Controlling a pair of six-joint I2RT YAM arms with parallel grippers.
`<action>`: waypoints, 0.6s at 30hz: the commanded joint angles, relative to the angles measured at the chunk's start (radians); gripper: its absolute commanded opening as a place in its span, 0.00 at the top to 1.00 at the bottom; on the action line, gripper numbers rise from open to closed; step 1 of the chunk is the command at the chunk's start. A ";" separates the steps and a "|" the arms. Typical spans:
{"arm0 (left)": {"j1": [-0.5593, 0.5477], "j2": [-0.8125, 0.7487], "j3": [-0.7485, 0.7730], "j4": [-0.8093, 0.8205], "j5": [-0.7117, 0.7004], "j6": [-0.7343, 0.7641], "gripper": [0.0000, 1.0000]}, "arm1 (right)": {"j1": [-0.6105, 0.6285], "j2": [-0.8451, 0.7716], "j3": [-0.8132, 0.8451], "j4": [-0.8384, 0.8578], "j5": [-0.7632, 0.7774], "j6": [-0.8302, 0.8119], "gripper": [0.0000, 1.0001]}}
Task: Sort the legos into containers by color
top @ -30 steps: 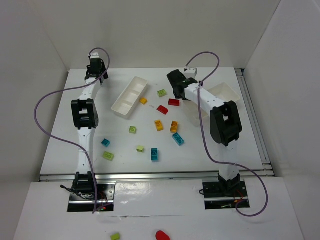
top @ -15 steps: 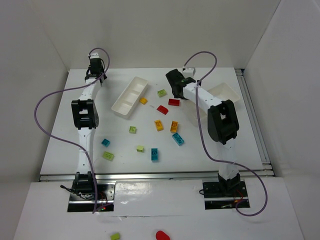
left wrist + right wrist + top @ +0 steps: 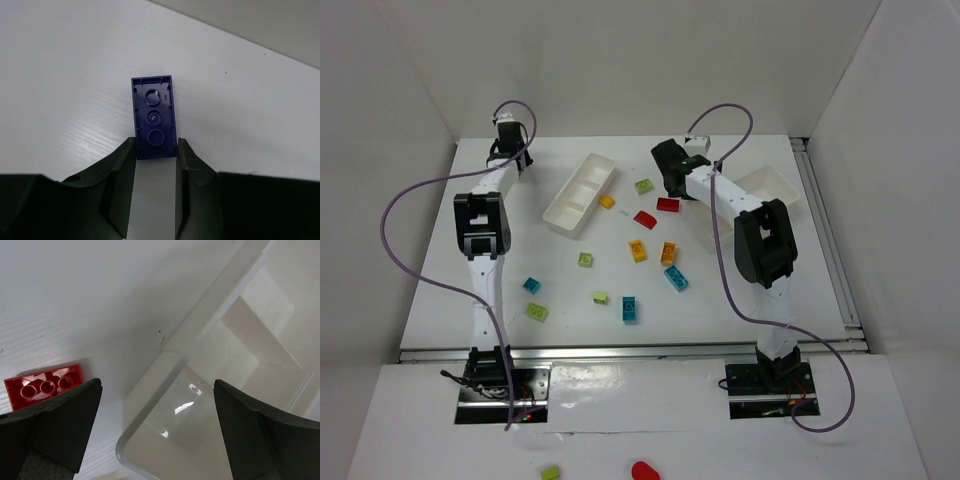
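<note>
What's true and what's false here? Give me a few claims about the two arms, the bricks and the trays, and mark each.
The left gripper is shut on a purple brick. True.
The right gripper is clamped on a green brick. False: it stands wide open, holding nothing.
A red brick lies on the table beside one finger of the right gripper. True.
The tray left of centre is full of bricks. False: its compartments look empty.
</note>
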 commanded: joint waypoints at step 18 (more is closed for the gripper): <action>-0.105 -0.555 -0.418 -0.188 0.052 -0.030 0.96 | 0.056 -0.194 -0.077 0.000 0.052 0.022 0.00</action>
